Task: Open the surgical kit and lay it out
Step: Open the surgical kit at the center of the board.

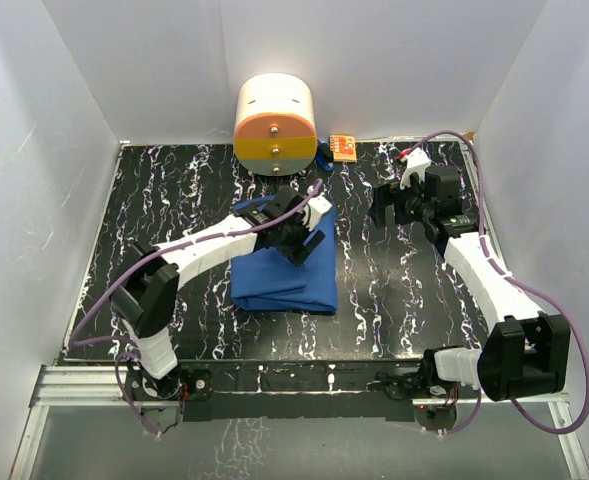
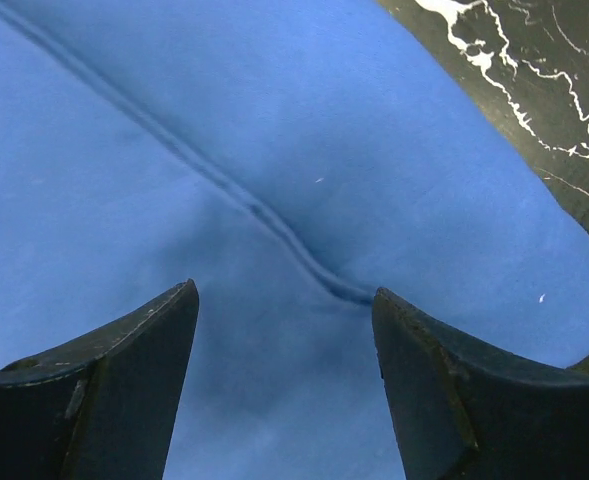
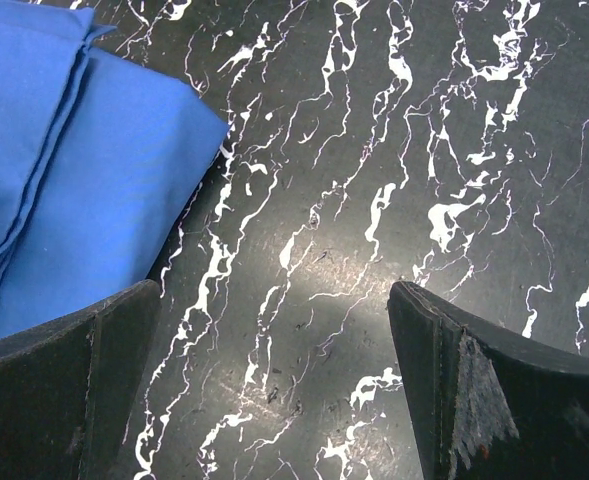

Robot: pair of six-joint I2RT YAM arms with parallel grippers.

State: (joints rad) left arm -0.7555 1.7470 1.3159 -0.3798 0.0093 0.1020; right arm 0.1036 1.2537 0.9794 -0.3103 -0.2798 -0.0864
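Observation:
The surgical kit is a folded royal-blue cloth wrap (image 1: pixel 279 275) lying in the middle of the black marbled table. Its tray, tools and packets are hidden inside. My left gripper (image 1: pixel 299 240) is open and hovers right over the wrap's upper part; in the left wrist view a creased fold (image 2: pixel 274 220) of the wrap runs between my fingers (image 2: pixel 134 380). My right gripper (image 1: pixel 399 208) is open and empty over bare table, to the right of the wrap. The right wrist view shows the wrap's corner (image 3: pixel 84 190) at the left.
A round cream-and-orange drawer container (image 1: pixel 274 125) stands at the back centre. A small orange box (image 1: pixel 341 147) lies beside it to the right. White walls close in the table (image 1: pixel 414 290) on three sides.

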